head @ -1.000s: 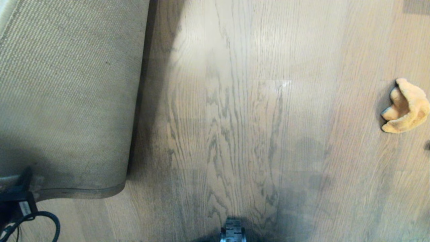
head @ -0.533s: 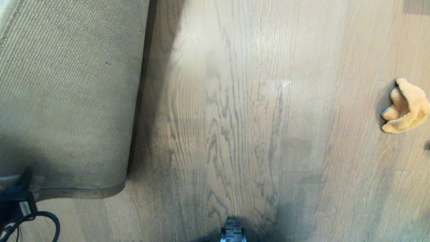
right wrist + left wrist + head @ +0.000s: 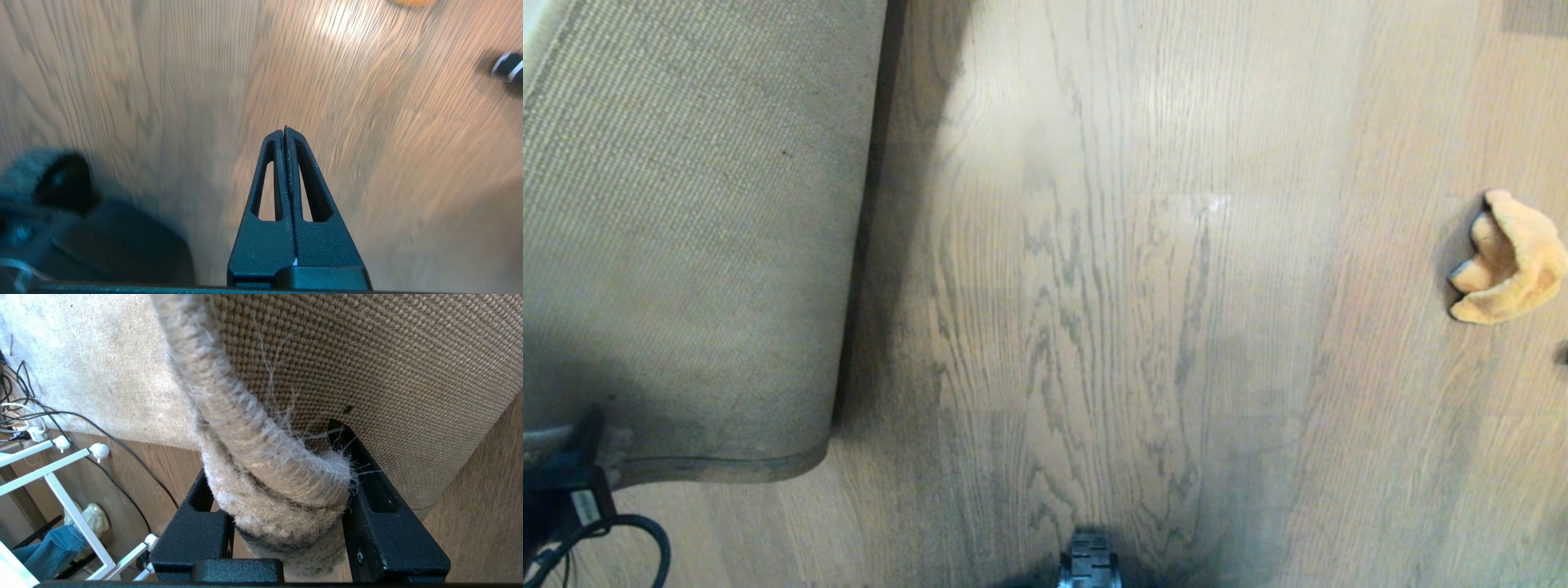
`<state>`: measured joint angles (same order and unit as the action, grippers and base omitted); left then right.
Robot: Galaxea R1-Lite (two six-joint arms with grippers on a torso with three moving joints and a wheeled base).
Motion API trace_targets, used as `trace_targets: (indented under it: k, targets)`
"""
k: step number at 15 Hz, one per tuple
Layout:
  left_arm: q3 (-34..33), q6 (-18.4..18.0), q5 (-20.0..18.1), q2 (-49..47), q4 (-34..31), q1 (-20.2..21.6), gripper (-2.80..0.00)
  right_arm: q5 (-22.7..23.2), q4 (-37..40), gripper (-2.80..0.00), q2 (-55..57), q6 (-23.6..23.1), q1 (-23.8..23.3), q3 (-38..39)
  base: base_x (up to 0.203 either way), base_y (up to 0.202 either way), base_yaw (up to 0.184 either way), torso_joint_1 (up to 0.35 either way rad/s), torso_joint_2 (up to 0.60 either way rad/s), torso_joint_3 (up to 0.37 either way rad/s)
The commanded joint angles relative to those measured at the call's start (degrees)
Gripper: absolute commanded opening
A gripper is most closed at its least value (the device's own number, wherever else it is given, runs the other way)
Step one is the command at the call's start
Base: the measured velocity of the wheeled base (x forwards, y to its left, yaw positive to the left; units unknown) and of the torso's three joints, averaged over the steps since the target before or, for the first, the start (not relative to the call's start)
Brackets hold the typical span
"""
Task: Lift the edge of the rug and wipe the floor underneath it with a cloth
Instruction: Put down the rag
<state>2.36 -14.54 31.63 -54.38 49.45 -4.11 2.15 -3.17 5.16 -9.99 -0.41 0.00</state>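
The rug edge (image 3: 269, 473), folded back at the frame's left with its woven backing up, is clamped in the left gripper (image 3: 286, 522). The orange cloth (image 3: 1511, 257) lies loose at far right on the floor (image 3: 1094, 286). The right gripper (image 3: 285, 134), closed and empty, must next open over the cloth.

Wood-grain plank floor (image 3: 1143, 327) with a bright glare patch up top and shadow near the bottom, white metal frame (image 3: 61, 486) standing on it, black cables (image 3: 81, 420) trailing past its legs.
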Motion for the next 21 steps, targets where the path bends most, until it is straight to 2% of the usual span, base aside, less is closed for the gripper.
trace_targets:
  k: [1, 3, 4, 18, 21]
  targets:
    - [-0.1, -0.1, 0.1, -0.1, 0.3, 0.0, -2.8, 0.0, 0.1, -2.8, -5.1, 1.9, 0.3, 0.0, 0.0, 0.0, 0.0, 0.0, 0.0, 0.0]
    - [-0.1, 0.0, 0.1, -0.2, 0.3, 0.0, -2.8, -0.2, 0.1, -2.8, -5.1, 6.2, 0.2, 0.0, 0.0, 0.0, 0.0, 0.0, 0.0, 0.0]
    - [0.0, 0.0, 0.1, -0.2, 0.3, 0.0, -2.8, -0.5, 0.1, -2.8, -5.1, 6.7, 0.2, 0.0, 0.0, 0.0, 0.0, 0.0, 0.0, 0.0]
    - [-0.3, -0.2, 0.0, -0.8, 0.5, -1.2, -2.8, -0.6, 0.1, -2.8, -5.1, 6.8, 0.2, 0.0, 0.0, 0.0, 0.0, 0.0, 0.0, 0.0]
    - [-0.3, -0.1, 0.0, -1.4, 0.6, -2.7, -2.8, -0.6, 0.1, -2.8, -5.1, 6.8, 0.2, 0.0, 0.0, 0.0, 0.0, 0.0, 0.0, 0.0]
